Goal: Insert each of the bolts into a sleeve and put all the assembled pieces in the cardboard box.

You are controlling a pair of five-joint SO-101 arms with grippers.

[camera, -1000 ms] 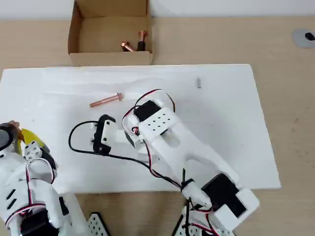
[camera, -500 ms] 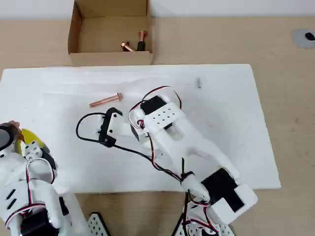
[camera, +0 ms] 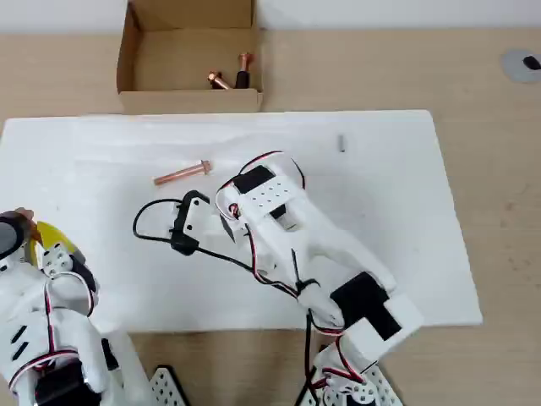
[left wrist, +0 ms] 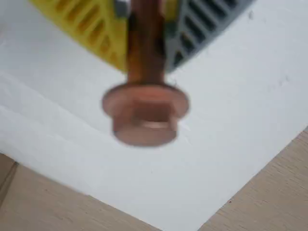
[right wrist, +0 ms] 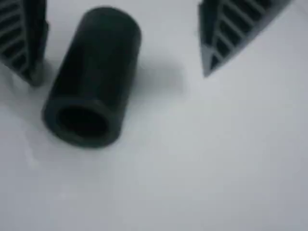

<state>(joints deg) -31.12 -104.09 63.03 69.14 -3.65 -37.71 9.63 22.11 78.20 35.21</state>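
Sleeve (right wrist: 91, 77), black, lies on its side on the white sheet (camera: 380, 211) mid-surface, between the wide-spread sides of the right gripper (right wrist: 118, 67). Left gripper (left wrist: 144, 29), by the surface's left edge, clamps a copper bolt (left wrist: 144, 110) by its shank. A second bolt (camera: 182, 174) lies loose on the sheet.

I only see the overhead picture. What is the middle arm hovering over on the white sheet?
Observer: A black sleeve, lying on its side between the open right jaws, not yet gripped.
Visitor: Is anything inside it?
Observer: No, the end facing the wrist camera looks hollow and empty.
Visitor: And the arm down in the corner?
Observer: The left jaws are shut on a copper bolt, its head pointing away from them.
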